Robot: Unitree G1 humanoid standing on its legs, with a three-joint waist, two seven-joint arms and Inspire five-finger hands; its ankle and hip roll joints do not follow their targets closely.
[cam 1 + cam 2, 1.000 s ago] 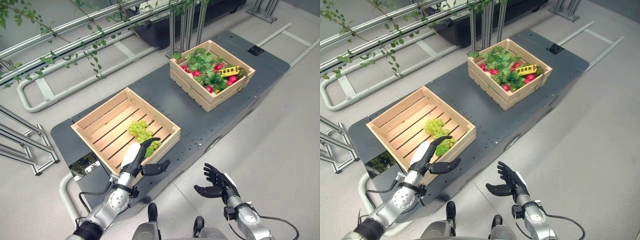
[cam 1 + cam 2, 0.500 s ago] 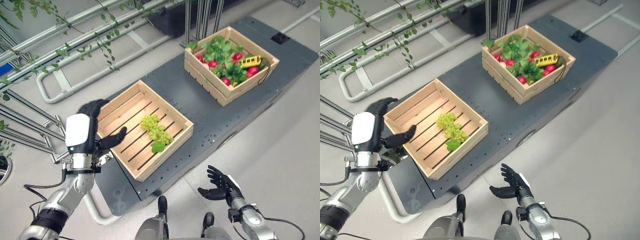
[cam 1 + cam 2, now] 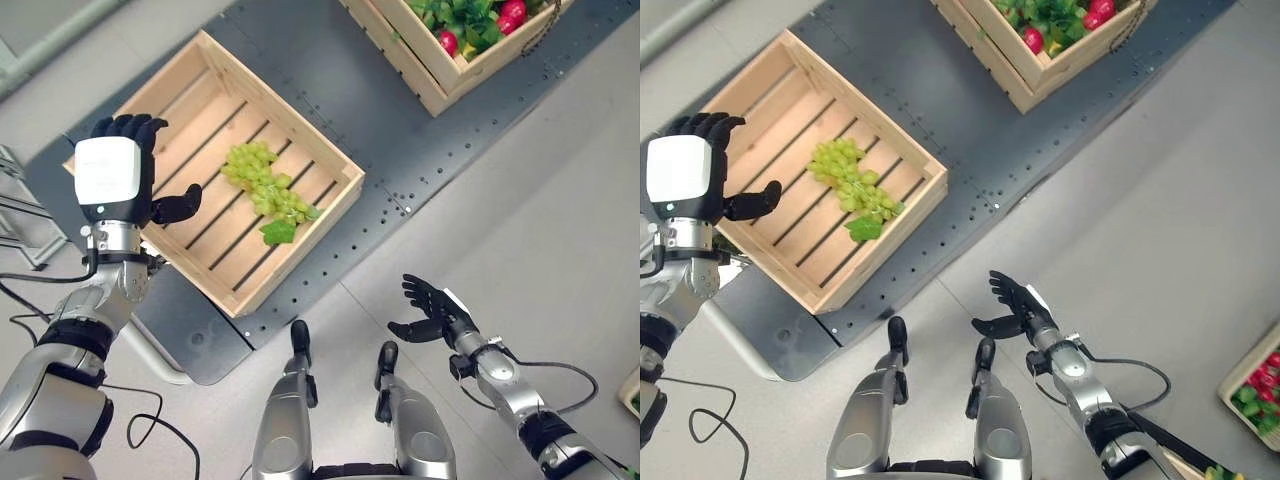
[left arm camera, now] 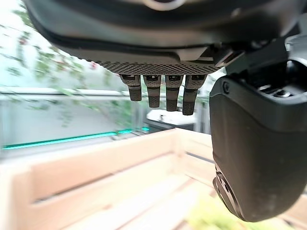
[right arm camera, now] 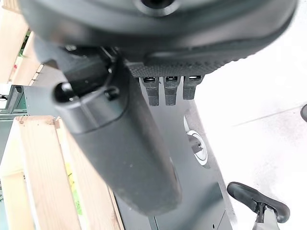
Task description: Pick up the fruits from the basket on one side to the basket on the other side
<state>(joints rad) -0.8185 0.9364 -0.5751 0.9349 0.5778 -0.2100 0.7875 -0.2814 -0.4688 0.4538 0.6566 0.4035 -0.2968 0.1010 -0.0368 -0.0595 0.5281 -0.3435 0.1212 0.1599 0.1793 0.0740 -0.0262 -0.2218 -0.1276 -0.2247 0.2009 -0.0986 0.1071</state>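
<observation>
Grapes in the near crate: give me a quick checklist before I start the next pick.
1. Grapes lie inside the near crate, not held: ok.
2. Left hand open and holding nothing, raised at the near crate's left edge: ok.
3. Right hand open and holding nothing, low over the floor beside the platform: ok.
4. Far crate has fruit to pick; red fruits show among leaves: ok.
5. Either hand within reach of the far crate: not ok, both are well short of it.
6. How much fruit remains in the far crate: cannot tell, it is cut off by the view's edge.
</observation>
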